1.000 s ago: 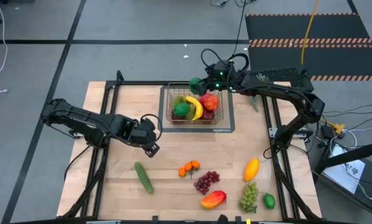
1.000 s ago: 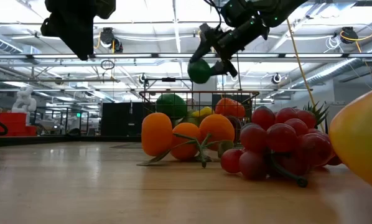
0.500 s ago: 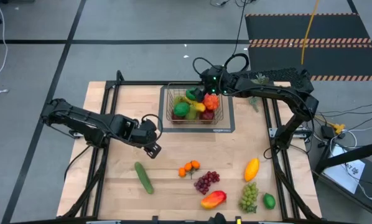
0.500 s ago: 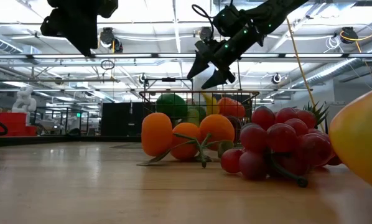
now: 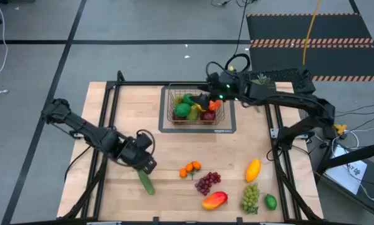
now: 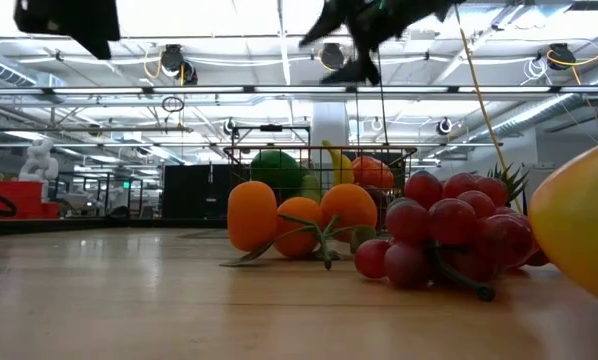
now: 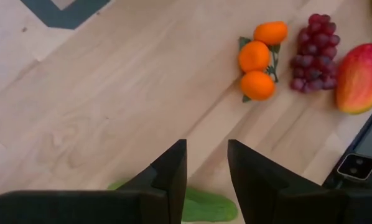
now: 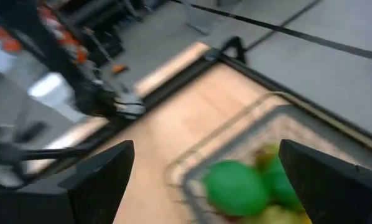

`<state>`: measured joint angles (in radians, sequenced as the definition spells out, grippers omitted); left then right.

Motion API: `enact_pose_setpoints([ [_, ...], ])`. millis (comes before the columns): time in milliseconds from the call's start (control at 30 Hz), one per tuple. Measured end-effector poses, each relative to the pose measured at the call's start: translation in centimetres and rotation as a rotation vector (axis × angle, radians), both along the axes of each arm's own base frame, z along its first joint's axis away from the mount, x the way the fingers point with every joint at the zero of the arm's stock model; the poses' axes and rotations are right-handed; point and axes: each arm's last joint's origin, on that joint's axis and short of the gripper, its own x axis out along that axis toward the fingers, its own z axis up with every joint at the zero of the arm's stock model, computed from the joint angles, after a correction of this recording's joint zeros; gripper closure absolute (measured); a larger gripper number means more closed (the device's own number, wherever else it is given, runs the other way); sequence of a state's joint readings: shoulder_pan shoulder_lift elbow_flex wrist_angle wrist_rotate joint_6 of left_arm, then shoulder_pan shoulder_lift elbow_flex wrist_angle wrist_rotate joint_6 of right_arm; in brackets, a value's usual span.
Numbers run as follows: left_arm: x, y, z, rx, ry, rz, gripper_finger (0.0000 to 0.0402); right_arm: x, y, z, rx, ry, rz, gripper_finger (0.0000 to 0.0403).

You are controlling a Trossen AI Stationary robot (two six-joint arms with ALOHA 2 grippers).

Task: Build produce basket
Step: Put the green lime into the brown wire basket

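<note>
The pale wooden table (image 5: 174, 147) with a black frame is occupying the centre of the high view, seen here as a clock face with twelve o'clock at the far edge.

The right dark arm is reaching in from three o'clock; the right gripper (image 5: 202, 102) is hovering over the right half of the small rectangular dark wire-mesh basket (image 5: 172, 117), which is sitting near twelve o'clock on a dark mat. Its jaws are standing wide apart and holding nothing, as the right wrist view shows with both fingers (image 8: 99, 180) spread to the picture's sides. Inside the basket a round green toy fruit (image 5: 182, 110), a curved yellow banana (image 6: 331, 160) and a red-orange piece (image 6: 371, 172) are lying together.

The left dark arm is extending from nine o'clock toward seven o'clock; the left gripper (image 7: 206, 180) is hanging directly above the long green toy cucumber (image 5: 146, 183), its jaws narrowly parted and empty.

Loose produce is lying along the six to five o'clock edge: a red-and-yellow mango (image 5: 214, 200), a bunch of green grapes (image 5: 250, 197), a bunch of purple grapes (image 5: 206, 182), a yellow-orange oval fruit (image 5: 252, 169), a cluster of three small oranges with leaves (image 5: 190, 168), and a small round lime (image 5: 271, 201).
</note>
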<state>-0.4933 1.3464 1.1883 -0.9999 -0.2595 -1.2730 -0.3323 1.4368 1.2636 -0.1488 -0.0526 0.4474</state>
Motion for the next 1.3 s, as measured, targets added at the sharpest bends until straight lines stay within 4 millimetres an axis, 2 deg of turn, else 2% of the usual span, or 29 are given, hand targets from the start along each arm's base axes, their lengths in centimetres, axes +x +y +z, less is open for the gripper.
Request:
enact_pose_setpoints([
  [100, -0.7, -1.0, 0.0, 0.017, -0.018, 0.032, 0.0284, -0.6, 2.8, 1.7, 0.052, -0.067, 0.022, 0.0009],
  [267, -1.3, -3.0, 0.0, 0.014, -0.069, 0.000, 0.0284, -1.6, 7.4, 3.3, 0.076, -0.106, 0.085, 0.0009],
  [433, -1.5, -4.3, -0.2, 0.004, -0.094, -0.048, 0.0283, -2.9, 11.3, 3.2, 0.160, -0.027, 0.179, 0.0009],
  [633, -1.7, -6.1, -0.6, -0.006, -0.107, -0.146, 0.0274, -3.9, 14.5, 2.4, 0.348, 0.078, 0.198, 0.0009],
  [800, -2.2, -7.7, -1.3, -0.010, -0.054, -0.322, 0.0211, -4.0, 16.3, 3.0, 0.393, 0.022, 0.255, 0.0009],
  [1000, -2.2, -9.1, -3.1, 0.064, 0.059, -0.654, 0.0127, -4.5, 17.1, 2.8, 0.366, 0.061, 0.293, 0.0009],
  [1100, -2.0, -9.5, -4.0, 0.146, 0.082, -0.811, 0.0111, -5.3, 17.3, 2.9, 0.377, 0.094, 0.323, 0.0010],
  [1300, -1.0, -9.8, -5.6, 0.275, 0.114, -1.029, 0.0108, -7.7, 17.7, 3.6, 0.399, 0.134, 0.346, 0.0010],
])
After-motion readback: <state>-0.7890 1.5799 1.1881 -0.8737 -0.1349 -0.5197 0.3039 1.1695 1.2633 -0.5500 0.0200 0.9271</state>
